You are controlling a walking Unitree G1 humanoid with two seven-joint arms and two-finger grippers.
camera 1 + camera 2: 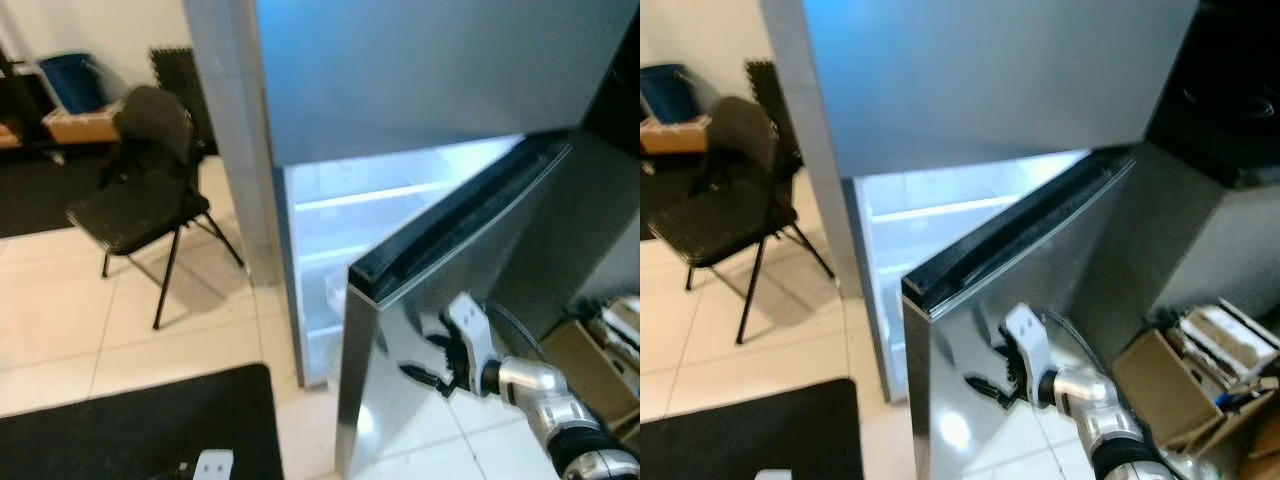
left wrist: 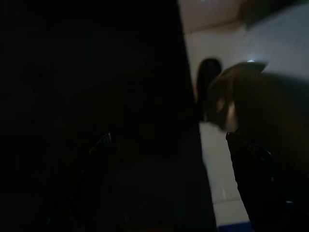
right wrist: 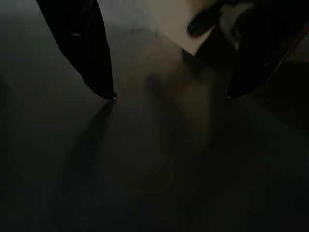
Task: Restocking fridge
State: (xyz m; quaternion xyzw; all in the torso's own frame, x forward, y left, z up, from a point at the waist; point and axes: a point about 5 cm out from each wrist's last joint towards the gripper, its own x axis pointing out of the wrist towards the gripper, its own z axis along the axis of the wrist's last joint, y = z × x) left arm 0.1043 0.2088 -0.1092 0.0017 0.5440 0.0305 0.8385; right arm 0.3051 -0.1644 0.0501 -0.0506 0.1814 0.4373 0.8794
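The steel fridge (image 1: 400, 80) stands ahead with its lower door (image 1: 440, 290) swung partly open. The lit white interior (image 1: 350, 230) shows bare shelves. My right gripper (image 1: 425, 358) is open, and its two black fingertips (image 3: 104, 87) rest against the door's shiny outer face, below the door's top edge. It holds nothing. The right wrist view has both tips spread apart on the dark steel. My left arm (image 1: 212, 465) hangs low at the bottom edge of the head view, and the left wrist view is very dark.
A black folding chair (image 1: 140, 200) stands on the tile floor left of the fridge. A black mat (image 1: 130, 430) lies in front of me at the left. Cardboard boxes (image 1: 1170, 385) with clutter sit to the right of the door. A blue bin (image 1: 72, 80) is far back left.
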